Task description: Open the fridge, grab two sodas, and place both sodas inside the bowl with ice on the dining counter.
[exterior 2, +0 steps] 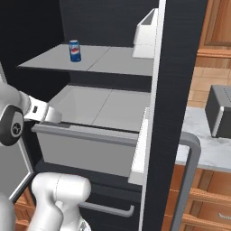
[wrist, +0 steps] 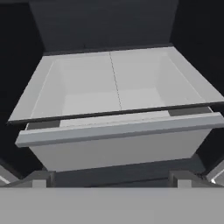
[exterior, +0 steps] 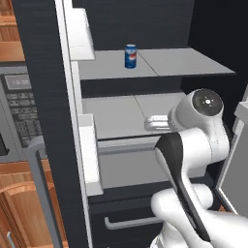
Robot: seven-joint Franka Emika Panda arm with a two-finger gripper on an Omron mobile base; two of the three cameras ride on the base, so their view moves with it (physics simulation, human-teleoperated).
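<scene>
Facing boxy matte-grey bin [wrist: 116,131], hand [wrist: 111,178] spread; cylindrical blue soda [exterior: 130,56] on shelf.

The fridge [exterior: 43,97] stands open, and its upper grey shelf [exterior: 160,65] carries one blue can [exterior: 130,56], upright, alone on the left half of the shelf and set back from the front edge. In the right base view that can [exterior 2: 75,50] sits on the shelf [exterior 2: 113,61] toward the far left, well apart from the white door bin [exterior 2: 146,34] on the right. Below the shelf a pale grey drawer [exterior 2: 90,135] is pulled out toward the near side. The hand view looks down into the drawer [wrist: 113,92]: bare grey floor and walls, a seam running down the middle of the clear shelf above it, the drawer's front lip nearest.
</scene>
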